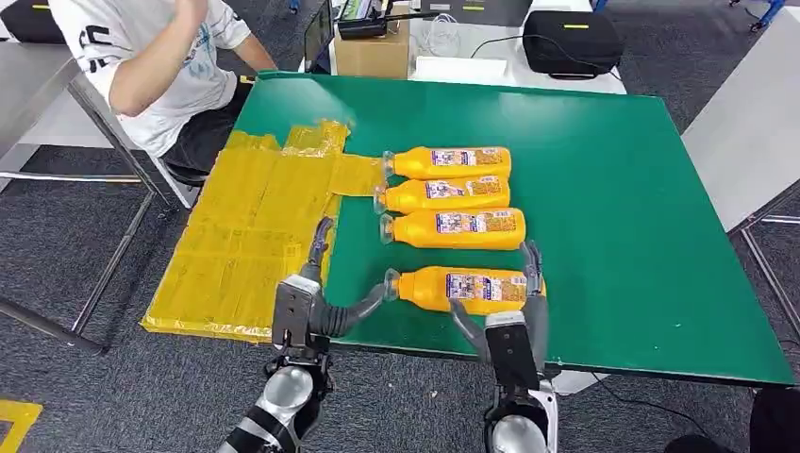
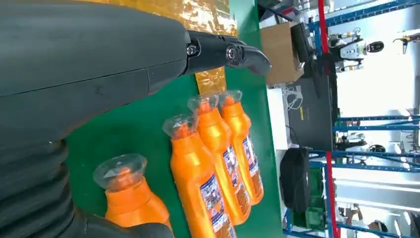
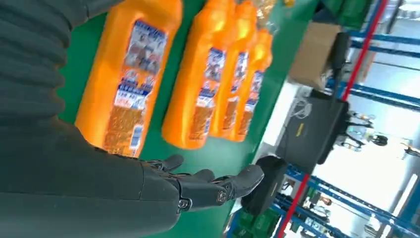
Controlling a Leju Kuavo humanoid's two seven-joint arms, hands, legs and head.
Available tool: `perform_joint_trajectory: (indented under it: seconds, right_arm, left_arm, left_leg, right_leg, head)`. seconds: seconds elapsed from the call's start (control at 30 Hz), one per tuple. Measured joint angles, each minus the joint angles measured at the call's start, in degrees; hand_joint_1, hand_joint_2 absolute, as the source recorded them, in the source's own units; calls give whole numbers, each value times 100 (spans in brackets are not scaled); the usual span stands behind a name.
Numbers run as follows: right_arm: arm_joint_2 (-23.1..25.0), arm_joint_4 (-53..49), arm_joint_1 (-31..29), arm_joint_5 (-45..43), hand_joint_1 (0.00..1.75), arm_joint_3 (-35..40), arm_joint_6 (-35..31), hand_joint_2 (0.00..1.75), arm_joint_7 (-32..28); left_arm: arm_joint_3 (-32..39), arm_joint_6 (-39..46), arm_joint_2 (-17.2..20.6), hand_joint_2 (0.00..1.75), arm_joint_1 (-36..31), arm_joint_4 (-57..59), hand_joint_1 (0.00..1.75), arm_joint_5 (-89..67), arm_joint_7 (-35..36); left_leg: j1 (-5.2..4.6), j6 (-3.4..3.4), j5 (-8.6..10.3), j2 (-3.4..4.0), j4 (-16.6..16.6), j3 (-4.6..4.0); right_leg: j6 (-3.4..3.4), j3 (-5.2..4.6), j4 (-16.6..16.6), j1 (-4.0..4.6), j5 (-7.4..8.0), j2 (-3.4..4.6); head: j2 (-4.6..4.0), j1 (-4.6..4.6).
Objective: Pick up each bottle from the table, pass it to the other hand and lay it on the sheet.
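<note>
Four orange bottles lie side by side on the green table (image 1: 613, 189), caps pointing left toward the yellow sheet (image 1: 245, 236). The nearest bottle (image 1: 462, 288) lies between my two hands. My left hand (image 1: 311, 302) is open at the sheet's edge, its thumb reaching close to that bottle's clear cap (image 2: 119, 168). My right hand (image 1: 514, 326) is open at the bottle's base end, with its fingers (image 3: 218, 186) stretched out beside the labelled body (image 3: 131, 74) and not closed round it. The other three bottles (image 1: 458, 228) lie farther back, untouched.
A person (image 1: 160, 57) sits at the table's far left corner, beside the sheet. A cardboard box (image 1: 373, 52) and a black bag (image 1: 571, 42) stand on a white table behind. The sheet covers the green table's left side. The table's front edge runs just below my hands.
</note>
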Motion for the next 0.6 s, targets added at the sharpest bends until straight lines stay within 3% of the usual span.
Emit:
perform_joint_trajectory:
  seconds: [0.6]
  right_arm:
    - [-553,595,-405,1231,0,-518,955,175,844]
  left_arm:
    - [175,-267,13,175,58,-94,0,-105,33]
  left_leg:
    - [0,0,0,-1,0,0]
  right_leg:
    - [1,2,0,0,1,0]
  head:
    - [0,0]
